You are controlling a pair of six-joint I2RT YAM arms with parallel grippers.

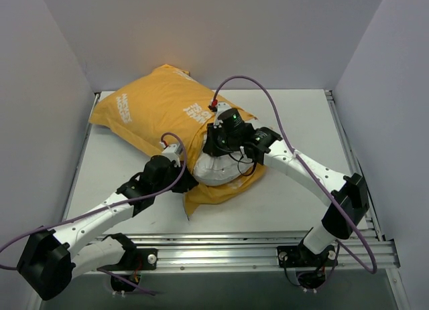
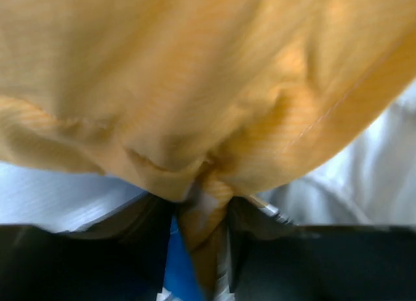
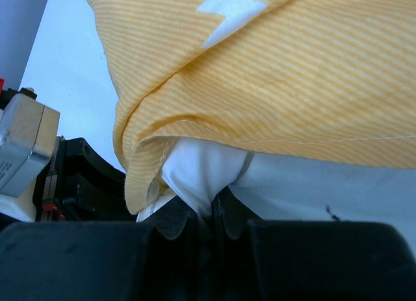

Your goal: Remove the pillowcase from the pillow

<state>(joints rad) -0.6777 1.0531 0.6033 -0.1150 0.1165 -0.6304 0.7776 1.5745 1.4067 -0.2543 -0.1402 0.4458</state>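
Observation:
The pillowcase [image 1: 157, 109] lies orange-yellow side up with white lettering, from the back left toward the table's middle. The white pillow [image 1: 216, 169] bulges out of its open near end. My left gripper [image 1: 179, 179] is shut on a fold of the pillowcase [image 2: 208, 119] at the opening's left edge; its jaws pinch orange cloth, with a blue strip beside them. My right gripper [image 1: 216, 144] is shut on a pinch of the pillow [image 3: 201, 174] just under the pillowcase [image 3: 273, 73] hem. The pillow's logo and tag are hidden.
The white table [image 1: 301, 122] has metal rails along its near edge [image 1: 255, 246] and right side. Grey walls close in at the back and both sides. A purple cable arcs over each arm. The left arm's black wrist [image 3: 71, 184] shows beside the right gripper.

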